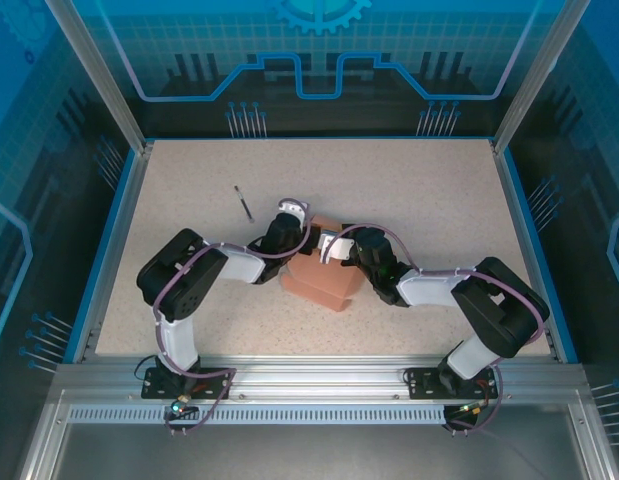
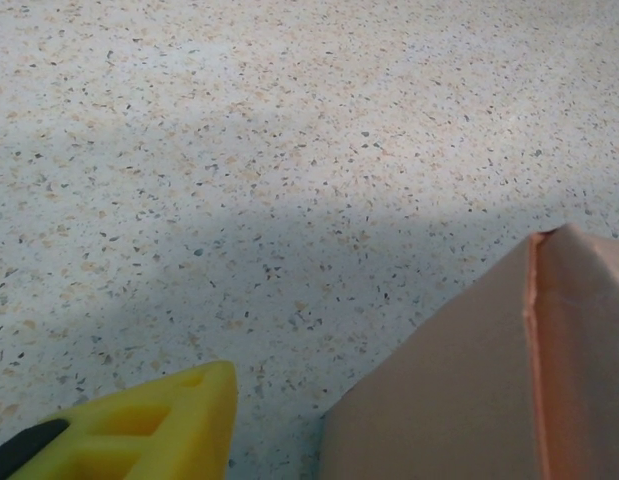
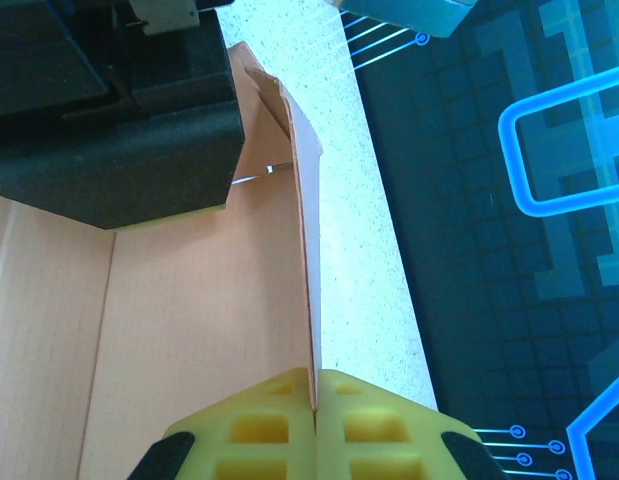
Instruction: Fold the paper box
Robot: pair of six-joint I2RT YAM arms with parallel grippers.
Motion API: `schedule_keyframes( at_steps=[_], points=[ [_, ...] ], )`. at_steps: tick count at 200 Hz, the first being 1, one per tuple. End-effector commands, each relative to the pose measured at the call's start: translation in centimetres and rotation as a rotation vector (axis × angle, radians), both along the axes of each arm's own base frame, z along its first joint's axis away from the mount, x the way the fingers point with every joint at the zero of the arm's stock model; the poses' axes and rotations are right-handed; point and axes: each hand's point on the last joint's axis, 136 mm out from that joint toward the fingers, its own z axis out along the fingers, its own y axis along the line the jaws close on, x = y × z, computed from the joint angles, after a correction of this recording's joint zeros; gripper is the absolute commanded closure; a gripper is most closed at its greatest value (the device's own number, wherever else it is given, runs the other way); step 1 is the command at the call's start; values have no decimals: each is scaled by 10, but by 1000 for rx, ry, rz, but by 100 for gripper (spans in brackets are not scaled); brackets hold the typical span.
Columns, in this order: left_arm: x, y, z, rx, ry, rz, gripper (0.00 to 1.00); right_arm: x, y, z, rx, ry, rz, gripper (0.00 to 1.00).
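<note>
Speckled beige tabletop (image 1: 439,180) sits inside an enclosure of blue-lit panels (image 1: 319,60) with a metal frame. At its centre lies the paper box (image 1: 324,285), salmon-orange card, partly raised, with a flat panel on the table and walls standing up from it. At the box's 12 o'clock edge the right gripper (image 1: 334,245) reaches in from the 3 o'clock side. In the right wrist view its yellow fingers (image 3: 279,430) are pressed together on the top edge of an upright card wall (image 3: 307,250), which runs straight away from them, with the box floor (image 3: 189,330) spread out at 9 o'clock of that wall. At the box's 11 o'clock corner the left gripper (image 1: 297,238) comes in from the 9 o'clock side. The left wrist view shows one yellow finger (image 2: 159,420) low at 7 o'clock, just beside a folded card corner (image 2: 459,400) at 5 o'clock. The other finger is not in sight, but these jaws are spread and gripping nothing. A thin dark stick (image 1: 243,203) lies on bare table at 10 o'clock from the box, apart from it.
</note>
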Motion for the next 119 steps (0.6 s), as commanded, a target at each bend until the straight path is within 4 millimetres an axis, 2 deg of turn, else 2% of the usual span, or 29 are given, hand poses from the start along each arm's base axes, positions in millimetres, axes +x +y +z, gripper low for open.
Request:
schedule_keyframes(
  at_steps=[1, 119],
  points=[
    [4, 24, 3, 22, -19, 49, 50, 1, -3, 10, 27, -3, -21, 100],
    [-21, 14, -2, -33, -17, -70, 31, 3, -5, 10, 29, -4, -32, 100]
  ],
)
